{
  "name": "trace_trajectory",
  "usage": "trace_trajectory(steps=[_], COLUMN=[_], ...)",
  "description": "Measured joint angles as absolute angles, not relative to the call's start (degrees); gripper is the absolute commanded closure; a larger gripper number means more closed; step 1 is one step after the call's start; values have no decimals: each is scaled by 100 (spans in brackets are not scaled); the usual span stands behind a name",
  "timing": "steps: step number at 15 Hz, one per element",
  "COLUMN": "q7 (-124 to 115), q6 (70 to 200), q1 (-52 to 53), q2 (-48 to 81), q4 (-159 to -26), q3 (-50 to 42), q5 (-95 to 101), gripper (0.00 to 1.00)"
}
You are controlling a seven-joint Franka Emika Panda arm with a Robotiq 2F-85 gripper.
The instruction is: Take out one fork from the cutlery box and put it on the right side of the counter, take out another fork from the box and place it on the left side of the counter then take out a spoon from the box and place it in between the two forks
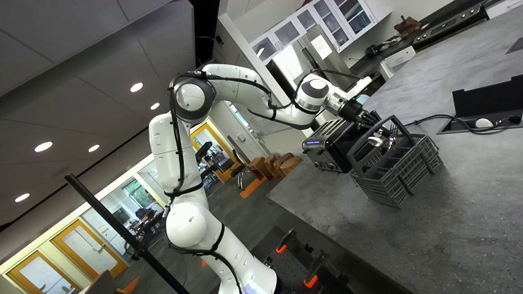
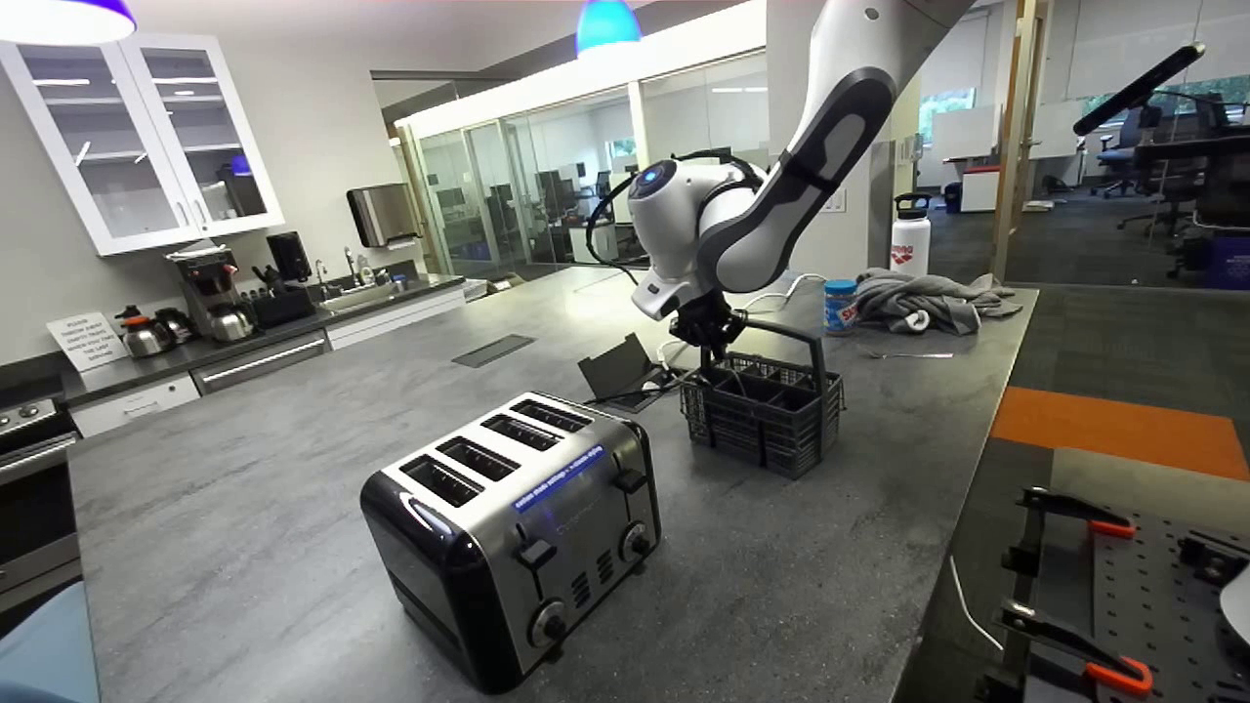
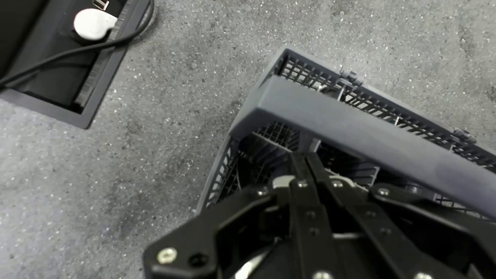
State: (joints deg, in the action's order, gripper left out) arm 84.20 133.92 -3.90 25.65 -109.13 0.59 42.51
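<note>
Cutlery box (image 1: 416, 163): dark grey, open-topped, slatted sides, loop handle raised, divided into compartments. Stands upright on the grey speckled counter (image 1: 470, 228) in both exterior views. In an exterior view a spoon (image 1: 375, 141) juts above the compartments at a tilt, oval bowl up; just beside it a fork (image 1: 393, 130), tines up. Both show within the handle's loop.

Gripper (image 3: 305, 157) at the box, pointing down beside the handle, fingertips over the compartments. Wrist view has the fingers drawn together; whether a thin utensil is pinched between them, cannot tell. Pale shapes peek out on either side of the fingers, mostly hidden, kind unclear.

Second fork (image 2: 908, 355) lies flat on the counter, apart from the box, near a grey towel (image 2: 928, 305) and a blue-lidded jar (image 2: 840, 310). White water bottle (image 2: 910, 244) behind the towel.

On the box's opposite side, near it: four-slot toaster (image 2: 576, 547), black and steel, blue strip along its top front edge. Also near: recessed outlet box (image 3: 106, 77), lid flipped up, rounded white plug (image 3: 93, 25) inside, black cable (image 3: 89, 47) across its edge.

White Panda arm (image 1: 194, 228) reaches over the counter, black cabling strapped along it. Farther off: glass-fronted wall cabinet (image 2: 146, 146), coffee maker (image 2: 210, 293).
</note>
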Motion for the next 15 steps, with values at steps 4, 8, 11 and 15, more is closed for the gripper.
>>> trace_trajectory(steps=[4, 8, 11, 15], q7=[8402, 8388, 8417, 8681], q6=[13471, 13494, 13494, 13493], q1=[-381, -382, -383, -383], q2=[2463, 2399, 2396, 2396], q4=[-10908, -10908, -10909, -10910], q3=[80, 79, 79, 86], q5=[4078, 3928, 3715, 3289], gripper=[99, 99, 99, 99])
